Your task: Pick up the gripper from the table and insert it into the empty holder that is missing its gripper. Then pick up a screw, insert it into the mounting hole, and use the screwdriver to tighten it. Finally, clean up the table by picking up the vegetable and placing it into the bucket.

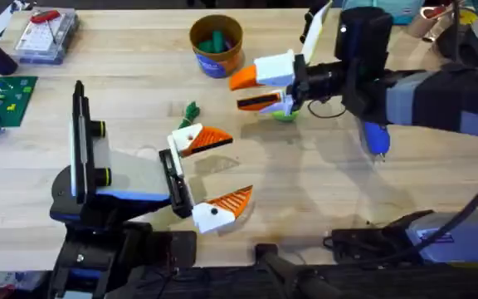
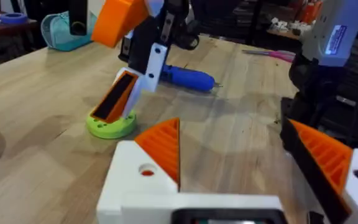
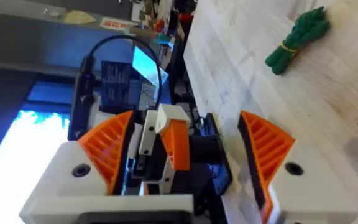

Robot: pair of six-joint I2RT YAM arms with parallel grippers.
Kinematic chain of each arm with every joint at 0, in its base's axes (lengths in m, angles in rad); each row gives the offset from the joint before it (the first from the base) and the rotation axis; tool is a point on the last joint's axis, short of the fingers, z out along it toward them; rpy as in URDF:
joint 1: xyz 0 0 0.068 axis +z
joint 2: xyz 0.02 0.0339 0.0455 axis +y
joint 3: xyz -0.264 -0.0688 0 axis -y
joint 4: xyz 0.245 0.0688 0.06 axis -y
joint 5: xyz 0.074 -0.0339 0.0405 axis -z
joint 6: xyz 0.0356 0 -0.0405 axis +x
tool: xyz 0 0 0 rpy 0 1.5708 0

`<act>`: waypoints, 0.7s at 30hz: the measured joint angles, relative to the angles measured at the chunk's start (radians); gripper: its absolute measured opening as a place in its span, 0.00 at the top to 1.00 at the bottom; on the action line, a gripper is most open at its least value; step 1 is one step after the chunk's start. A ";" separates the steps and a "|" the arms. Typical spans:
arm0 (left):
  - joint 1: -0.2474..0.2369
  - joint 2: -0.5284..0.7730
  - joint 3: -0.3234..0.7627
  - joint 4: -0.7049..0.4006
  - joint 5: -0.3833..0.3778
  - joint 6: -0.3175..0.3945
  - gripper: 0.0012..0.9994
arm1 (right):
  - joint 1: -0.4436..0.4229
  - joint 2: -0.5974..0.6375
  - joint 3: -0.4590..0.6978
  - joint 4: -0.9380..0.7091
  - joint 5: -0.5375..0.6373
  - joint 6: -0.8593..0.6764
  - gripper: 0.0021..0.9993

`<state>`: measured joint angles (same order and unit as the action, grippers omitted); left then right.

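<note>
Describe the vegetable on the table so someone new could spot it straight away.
Start at the round orange-yellow bucket at the table's far edge, then come toward the arms' bases. The vegetable lies there on bare wood: a small dark green bundle, beside the left arm's orange-tipped fingers.

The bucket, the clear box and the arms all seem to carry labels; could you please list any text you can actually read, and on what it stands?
No text can be read.
bucket: blue band, print too blurred.
clear plastic box: red and white contents, print too small.
green circuit board: markings too small.
white sticker on the right arm: lines of print, blurred.
</note>
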<state>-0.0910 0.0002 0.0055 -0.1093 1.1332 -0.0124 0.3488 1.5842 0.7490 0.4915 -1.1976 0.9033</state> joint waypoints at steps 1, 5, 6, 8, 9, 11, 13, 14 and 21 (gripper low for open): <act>0.000 0.000 0.000 0.000 0.000 0.000 0.01 | 0.007 0.006 0.000 0.005 0.007 -0.002 0.03; 0.000 0.000 0.000 0.000 0.000 0.000 0.01 | 0.037 0.057 -0.001 0.071 0.022 0.006 0.03; 0.000 0.000 0.000 0.000 0.000 0.000 0.01 | 0.047 0.070 -0.002 0.099 0.023 0.014 0.03; 0.000 0.000 0.000 0.000 0.000 0.000 0.01 | 0.068 0.083 -0.004 0.154 0.018 0.041 0.03; 0.000 0.000 0.000 0.000 0.000 0.000 0.01 | 0.076 0.083 -0.004 0.170 0.011 0.054 0.03; 0.000 0.000 0.000 0.000 0.000 0.000 0.01 | 0.091 0.082 -0.004 0.186 -0.011 0.080 0.03; 0.000 0.000 0.000 0.000 0.000 0.000 0.01 | 0.096 0.082 -0.004 0.185 -0.031 0.102 0.03; 0.000 0.000 0.000 0.000 0.000 0.000 0.01 | 0.096 0.082 -0.004 0.185 -0.039 0.110 0.03; 0.000 0.000 0.000 0.000 0.000 0.000 0.01 | 0.116 0.082 -0.004 0.081 -0.062 0.103 0.03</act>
<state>-0.0910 0.0002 0.0055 -0.1097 1.1332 -0.0124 0.4644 1.6666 0.7448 0.5727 -1.2598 1.0059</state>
